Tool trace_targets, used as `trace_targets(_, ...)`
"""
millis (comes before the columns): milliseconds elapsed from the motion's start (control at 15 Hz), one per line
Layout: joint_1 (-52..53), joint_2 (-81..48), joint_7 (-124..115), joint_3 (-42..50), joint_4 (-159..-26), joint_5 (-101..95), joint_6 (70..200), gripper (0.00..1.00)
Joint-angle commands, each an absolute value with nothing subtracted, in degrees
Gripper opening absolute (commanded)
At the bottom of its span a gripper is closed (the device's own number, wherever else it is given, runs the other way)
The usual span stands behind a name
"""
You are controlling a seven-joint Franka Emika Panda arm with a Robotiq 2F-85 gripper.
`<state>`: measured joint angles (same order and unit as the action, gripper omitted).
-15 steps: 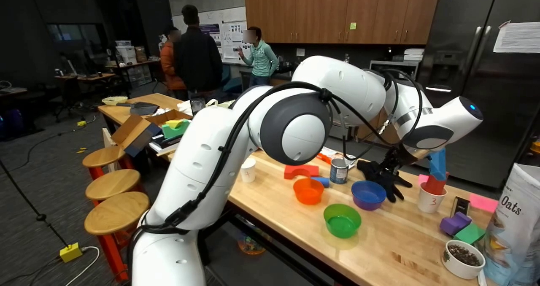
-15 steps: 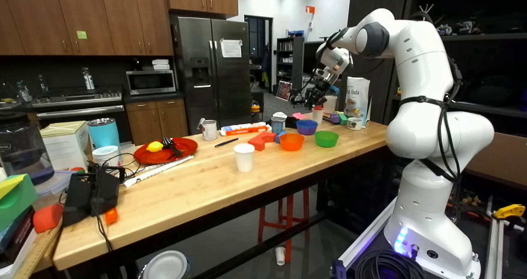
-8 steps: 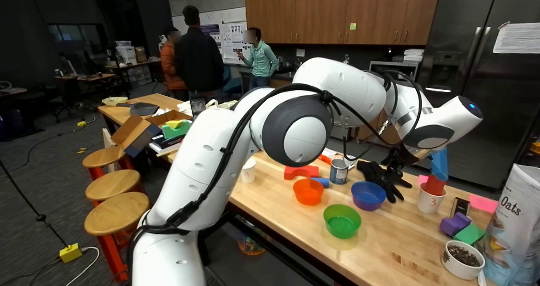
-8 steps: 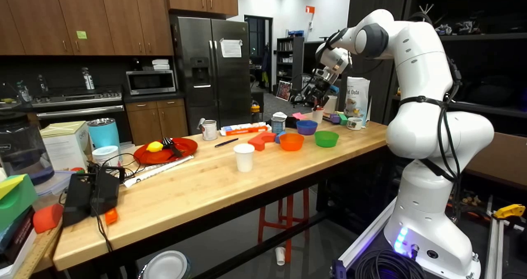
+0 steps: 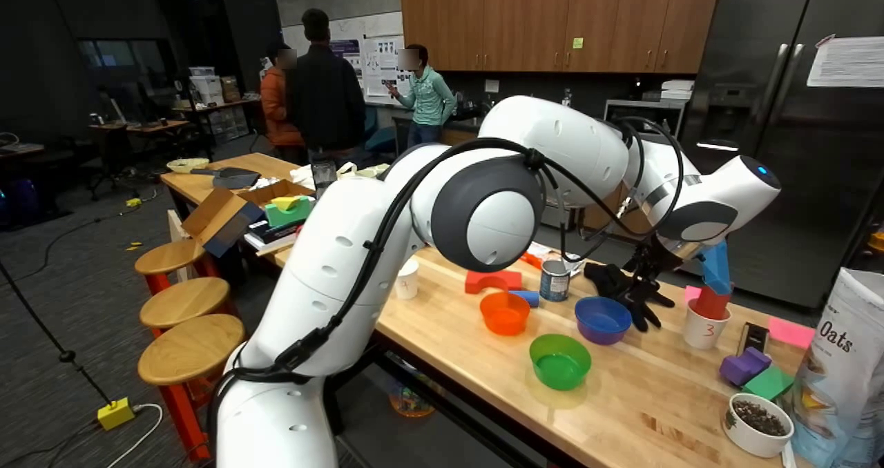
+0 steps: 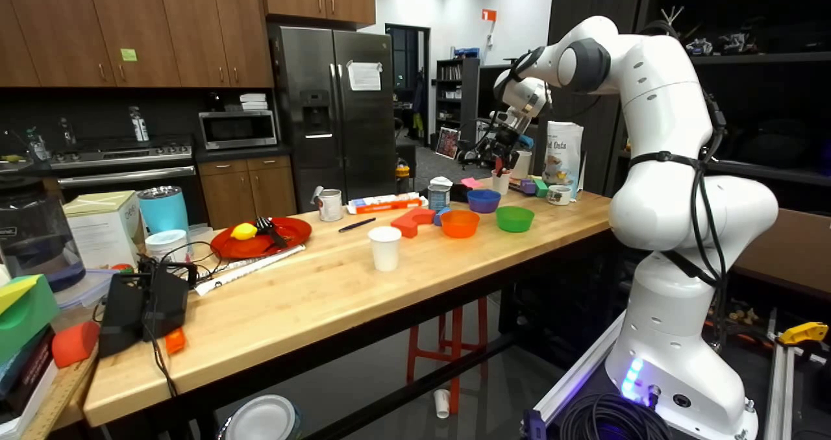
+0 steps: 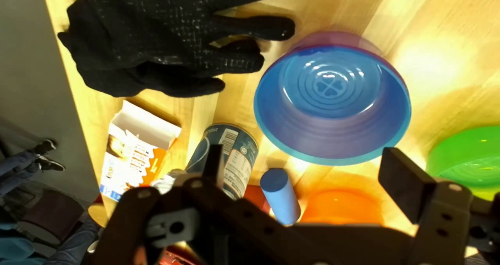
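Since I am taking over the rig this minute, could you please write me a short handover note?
Claw: open and empty, above the table.
Things: blue bowl upright, beside the black glove; orange bowl and green bowl nearby, also upright.
Done: the jaws are apart, with nothing gripped.
Left: any grip; blue bowl and black glove are both unheld.

A pale wooden table (image 6: 279, 313) bears a blue-purple bowl (image 5: 603, 321), a green bowl (image 5: 561, 362) and an orange bowl (image 5: 505, 314) (all upright, near one another), a red arched block (image 5: 494, 276), a white cup (image 6: 385, 250) and a pen (image 6: 357, 225).
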<state>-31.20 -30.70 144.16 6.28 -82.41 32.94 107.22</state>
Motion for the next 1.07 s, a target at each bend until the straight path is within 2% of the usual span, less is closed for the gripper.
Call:
trace_targets(0,-30.30,-31.98,142.05,6.56,-80.07,30.75,106.32,1.00)
trace_targets(1000,-30.33,-35.01,140.06,5.63,-76.36,25.84,104.17,1.00)
